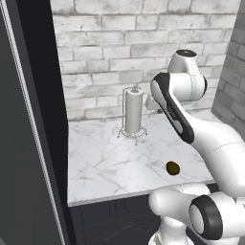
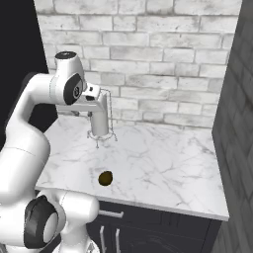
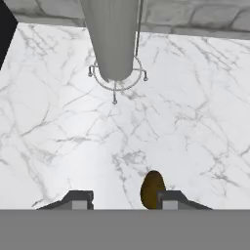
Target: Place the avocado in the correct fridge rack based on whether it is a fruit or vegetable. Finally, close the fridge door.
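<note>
The avocado (image 1: 172,168) (image 2: 105,178) is a small dark brown-olive oval lying on the white marble counter (image 1: 105,162) near its front edge. In the hand view the avocado (image 3: 152,188) sits low in the picture, just inside the right fingertip (image 3: 168,199). My gripper (image 3: 124,200) is open, held well above the counter, with nothing between its fingers. The fridge rack is out of view.
A grey paper towel roll on a wire stand (image 1: 133,112) (image 2: 100,123) (image 3: 113,39) stands at the back of the counter by the brick wall. A tall dark panel (image 1: 24,143) rises at the left. A dark brick side wall (image 2: 237,99) closes the right. Dark cabinet doors (image 2: 148,232) sit below.
</note>
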